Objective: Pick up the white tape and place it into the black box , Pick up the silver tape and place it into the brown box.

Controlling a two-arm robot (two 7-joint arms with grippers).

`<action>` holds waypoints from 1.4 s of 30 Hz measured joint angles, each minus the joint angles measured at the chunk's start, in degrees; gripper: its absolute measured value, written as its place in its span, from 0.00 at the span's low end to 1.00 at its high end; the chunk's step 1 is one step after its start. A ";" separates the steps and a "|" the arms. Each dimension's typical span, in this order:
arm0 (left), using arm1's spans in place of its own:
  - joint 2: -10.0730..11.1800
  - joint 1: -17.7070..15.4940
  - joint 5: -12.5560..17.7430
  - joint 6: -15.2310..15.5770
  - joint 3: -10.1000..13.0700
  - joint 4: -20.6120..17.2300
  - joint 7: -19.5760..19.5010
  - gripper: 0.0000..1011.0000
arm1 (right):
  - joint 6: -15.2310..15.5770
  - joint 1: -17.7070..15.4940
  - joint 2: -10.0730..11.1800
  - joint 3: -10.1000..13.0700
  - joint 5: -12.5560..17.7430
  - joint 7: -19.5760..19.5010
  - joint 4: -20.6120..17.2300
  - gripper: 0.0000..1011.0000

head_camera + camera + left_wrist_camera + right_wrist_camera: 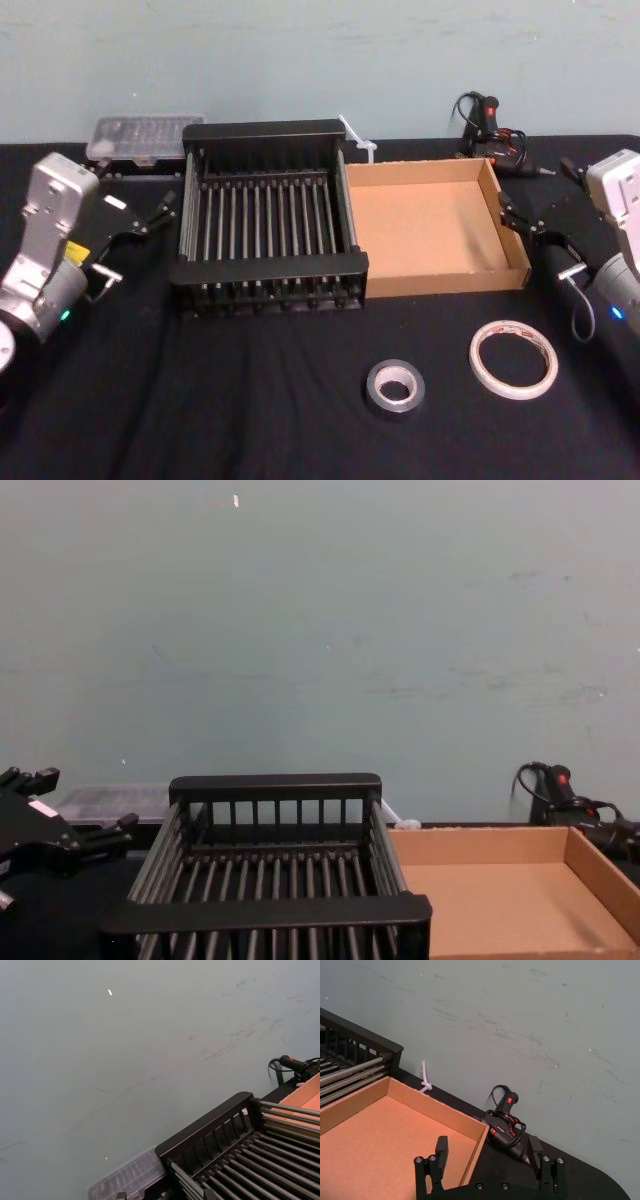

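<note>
With jaws spread and holding nothing, the right end effector point(507, 213) is hovering at the tan cardboard tray's point(510, 240) three o'clock wall; the left end effector point(160, 210), also open, is waiting at nine o'clock of the black slatted crate point(270, 268). On the black-clothed desk point(200, 400), the white printed tape roll point(513, 358) and the grey-silver duct tape roll point(394, 387) are lying flat at the tray's six o'clock, neither boxed yet. Likely next: descending over the white roll.
</note>
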 joint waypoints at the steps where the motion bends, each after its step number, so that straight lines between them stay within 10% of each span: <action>1: 0.00 0.00 0.00 0.00 0.00 0.00 0.00 0.99 | 0.00 0.00 0.00 0.00 0.00 0.00 0.00 0.99; 14: 0.00 0.00 0.00 0.00 0.00 0.00 0.00 0.99 | 4.25 -3.04 2.30 3.87 2.90 3.61 -6.43 0.99; 30: 0.00 0.00 0.00 0.00 0.00 0.00 0.00 0.99 | 15.70 -17.65 9.79 12.96 11.37 7.07 -21.65 0.99; 42: 0.00 0.00 0.00 0.00 0.00 0.00 0.00 0.99 | 23.15 -19.58 10.39 14.17 13.47 9.94 -22.00 0.99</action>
